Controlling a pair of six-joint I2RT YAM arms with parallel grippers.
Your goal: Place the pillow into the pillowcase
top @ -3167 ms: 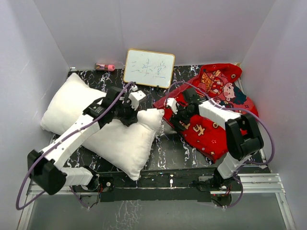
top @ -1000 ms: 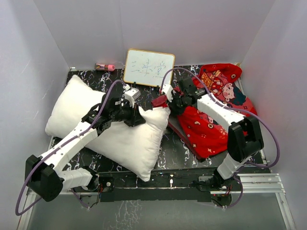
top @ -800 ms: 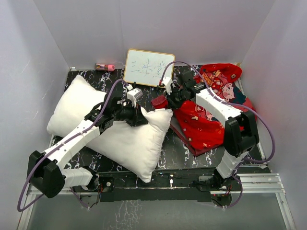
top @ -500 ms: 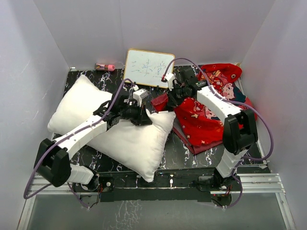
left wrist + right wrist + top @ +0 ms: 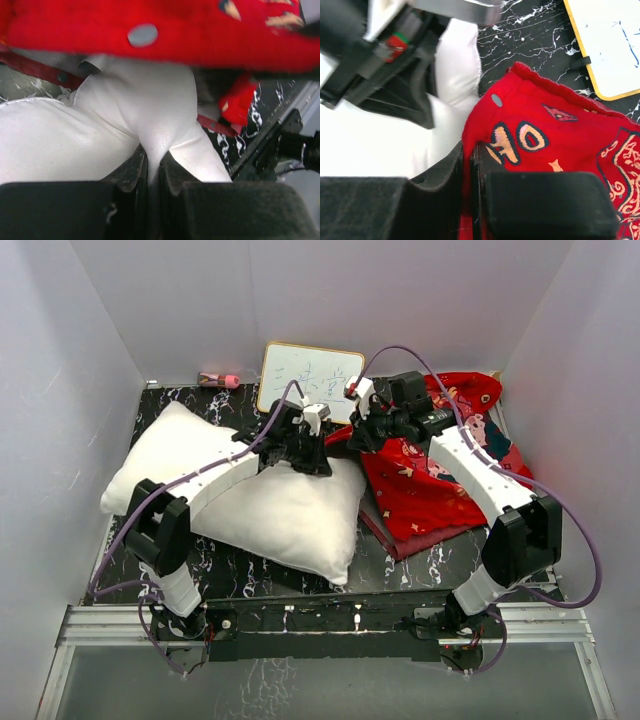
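Observation:
The white pillow (image 5: 250,505) lies across the left and middle of the table. My left gripper (image 5: 318,458) is shut on its far right corner, and a fold of white fabric (image 5: 150,130) is pinched between the jaws. The red pillowcase (image 5: 440,475) lies at the right. My right gripper (image 5: 352,436) is shut on its left edge, where red cloth (image 5: 530,135) runs down between the jaws. In the left wrist view the pillowcase (image 5: 165,30) hangs just above the pillow's corner. The pillow (image 5: 455,70) touches the red hem in the right wrist view.
A small framed whiteboard (image 5: 308,380) leans on the back wall, right behind both grippers. A pink object (image 5: 218,380) lies at the back left. White walls close in three sides. The black marbled table (image 5: 400,565) shows in front of the pillowcase.
Both arms have reached farther back, the left one also right. The pillow's corner has been dragged right, up to the pillowcase's edge, which the right gripper has lifted and pulled back.

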